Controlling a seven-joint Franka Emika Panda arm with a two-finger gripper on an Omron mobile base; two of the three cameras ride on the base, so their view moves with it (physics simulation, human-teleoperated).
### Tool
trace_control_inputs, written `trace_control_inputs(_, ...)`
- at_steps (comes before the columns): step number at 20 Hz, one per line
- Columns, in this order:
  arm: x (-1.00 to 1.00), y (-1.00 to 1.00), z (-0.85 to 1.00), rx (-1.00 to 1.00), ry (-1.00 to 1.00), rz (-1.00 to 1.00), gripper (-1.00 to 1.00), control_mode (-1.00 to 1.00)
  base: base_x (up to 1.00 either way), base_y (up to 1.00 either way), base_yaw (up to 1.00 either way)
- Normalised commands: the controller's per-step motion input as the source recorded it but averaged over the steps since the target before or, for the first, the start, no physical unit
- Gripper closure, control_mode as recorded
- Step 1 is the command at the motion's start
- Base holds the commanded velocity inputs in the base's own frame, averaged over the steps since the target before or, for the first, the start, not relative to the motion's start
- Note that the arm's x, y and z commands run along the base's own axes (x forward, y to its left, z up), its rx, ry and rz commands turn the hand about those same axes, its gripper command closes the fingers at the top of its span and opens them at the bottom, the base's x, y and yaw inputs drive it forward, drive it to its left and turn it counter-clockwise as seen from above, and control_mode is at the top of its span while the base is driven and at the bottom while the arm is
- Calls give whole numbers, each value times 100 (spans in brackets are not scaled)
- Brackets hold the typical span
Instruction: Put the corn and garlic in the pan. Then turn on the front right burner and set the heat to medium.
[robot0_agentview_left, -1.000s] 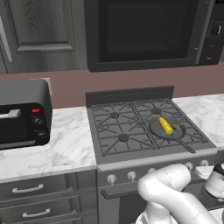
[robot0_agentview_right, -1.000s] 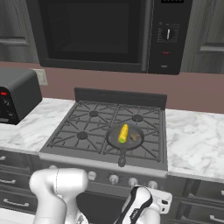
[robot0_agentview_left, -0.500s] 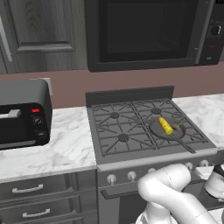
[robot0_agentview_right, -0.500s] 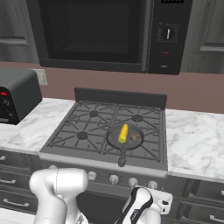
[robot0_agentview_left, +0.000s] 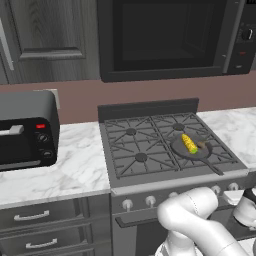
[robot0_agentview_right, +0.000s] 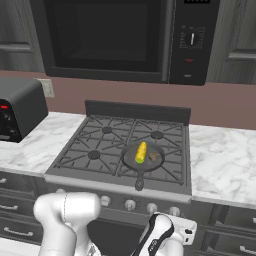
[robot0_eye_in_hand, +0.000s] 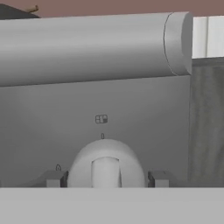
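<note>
The pan (robot0_agentview_left: 192, 148) sits on the front right burner (robot0_agentview_right: 165, 165) of the stove (robot0_agentview_left: 145, 145), its long thin handle (robot0_agentview_right: 139, 179) pointing toward the stove's front edge. The corn (robot0_agentview_left: 189, 143) lies inside the pan, toward its left half as seen from the right base view, greenish tip toward the front. The garlic (robot0_agentview_right: 153, 157) lies in the pan too, just beside the corn on its right, a small tan lump; whether the two touch cannot be told. Silver knobs (robot0_agentview_right: 130, 204) run in a row along the stove front, below the grates. The gripper (robot0_eye_in_hand: 105, 178) is low, in front of the stove face: in the hand view a knob (robot0_eye_in_hand: 105, 168) stands between the two finger tips (robot0_eye_in_hand: 54, 178), with the stove's grey rounded front edge (robot0_eye_in_hand: 94, 46) above it. The jaws stand partly open on either side of the knob; whether the pads touch it cannot be told. A toaster oven (robot0_agentview_left: 25, 130) rests on the marble counter (robot0_agentview_left: 75, 165) left of the stove, and a microwave (robot0_agentview_left: 170, 37) hangs above it.
</note>
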Motion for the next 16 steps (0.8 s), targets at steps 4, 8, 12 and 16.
trace_control_inputs(4, 0, 0, 0, 0, 0, 0, 100, -100, 0, 0, 0)
trace_control_inputs(8, 0, -1, -5, 0, -7, 0, 100, -100, 0, 0, 0)
trace_control_inputs(12, 0, -7, -1, -11, -10, 0, 100, -100, 0, 0, 0)
trace_control_inputs(16, 0, -6, 0, -18, -9, 0, 100, -100, 0, 0, 0)
